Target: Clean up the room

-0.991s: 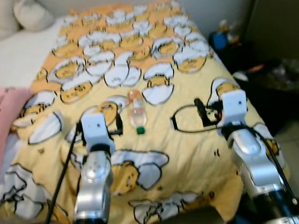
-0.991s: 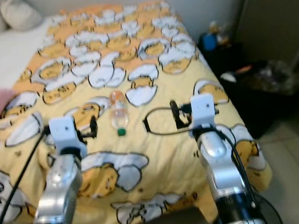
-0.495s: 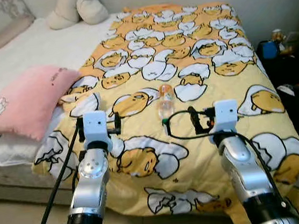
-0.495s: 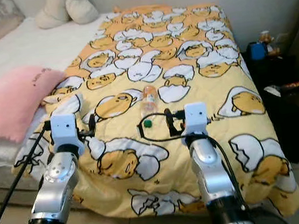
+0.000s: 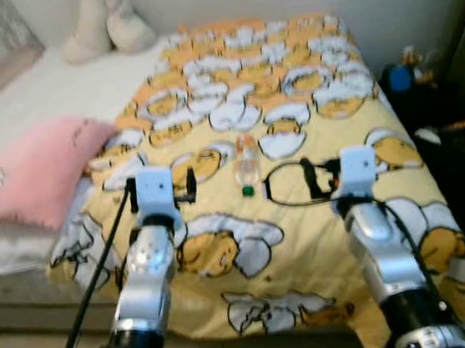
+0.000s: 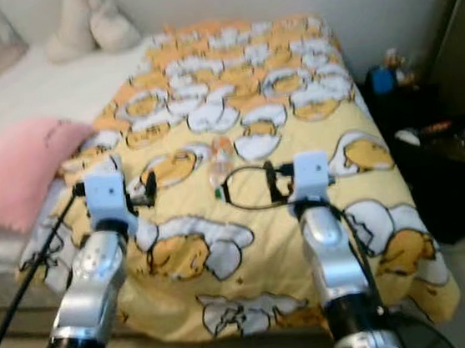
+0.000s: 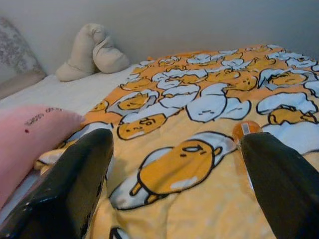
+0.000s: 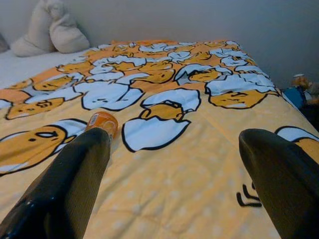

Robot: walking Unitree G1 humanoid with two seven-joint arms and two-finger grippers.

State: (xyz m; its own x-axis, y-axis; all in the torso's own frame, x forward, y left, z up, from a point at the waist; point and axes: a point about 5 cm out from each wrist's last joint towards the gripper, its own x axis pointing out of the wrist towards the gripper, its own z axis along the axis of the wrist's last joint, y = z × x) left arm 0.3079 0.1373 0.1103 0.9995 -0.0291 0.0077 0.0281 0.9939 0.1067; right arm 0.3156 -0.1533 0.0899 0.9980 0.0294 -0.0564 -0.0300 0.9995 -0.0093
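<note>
Left eye view showed me a bottle (image 5: 246,164) lying mid-frame on the yellow blanket (image 5: 324,239), green cap toward me, long axis running up the frame; its label was unreadable. Left pincer (image 5: 161,190) and right pincer (image 5: 310,178) hovered level, fingers apart, flanking it.

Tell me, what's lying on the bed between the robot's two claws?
A plastic bottle with a green cap lies on the yellow egg-print blanket, between the left gripper and right gripper, in the left eye view.
</note>
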